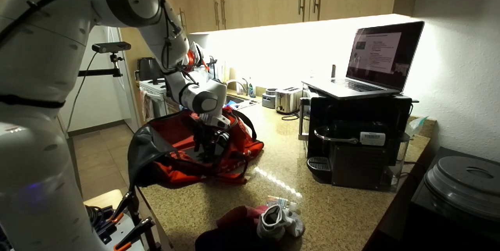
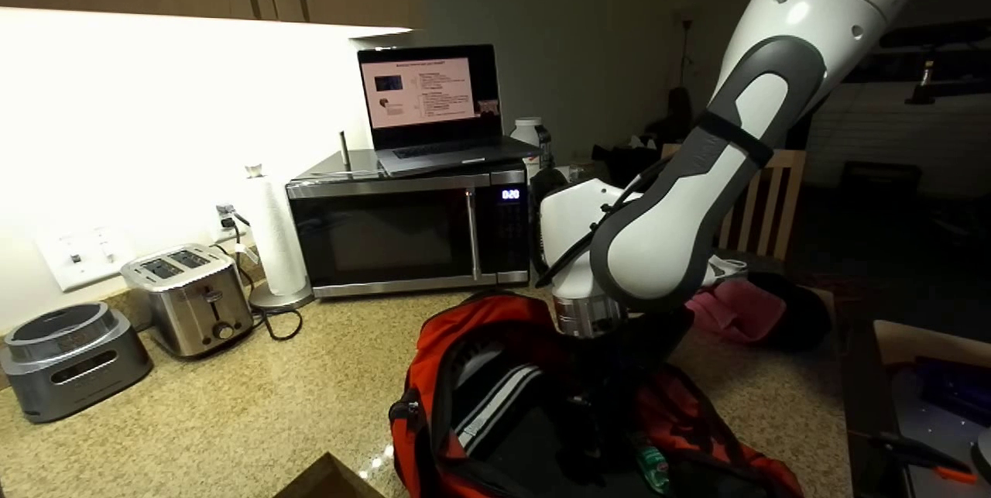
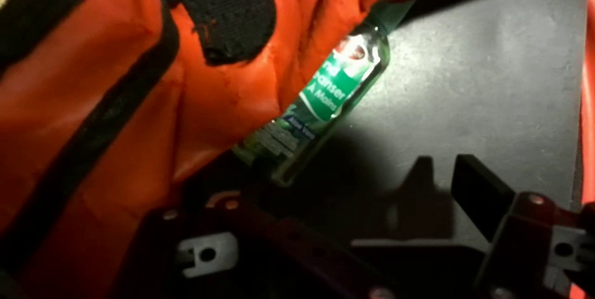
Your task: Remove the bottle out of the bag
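The large red bag with black trim (image 1: 250,147) lies open on the counter; it also shows in an exterior view (image 2: 433,358) and the wrist view (image 3: 218,99). A clear bottle with a green label (image 3: 330,87) lies on the bag's dark bottom, its left side partly covered by red fabric. Its green label also shows inside the bag in an exterior view (image 2: 654,468). My gripper (image 3: 372,176) is inside the bag, pointing down, with fingers apart and nothing seen between them. The left finger is dark, near the bottle's lower end; I cannot tell whether they touch.
A striped item (image 2: 499,409) is in the bag. A microwave (image 2: 387,238) carries a laptop (image 2: 433,107). A coffee machine (image 1: 357,157) and a toaster (image 2: 190,300) stand on the counter. A dark-red cloth heap (image 1: 238,218) and white socks (image 1: 273,221) lie near the counter's front.
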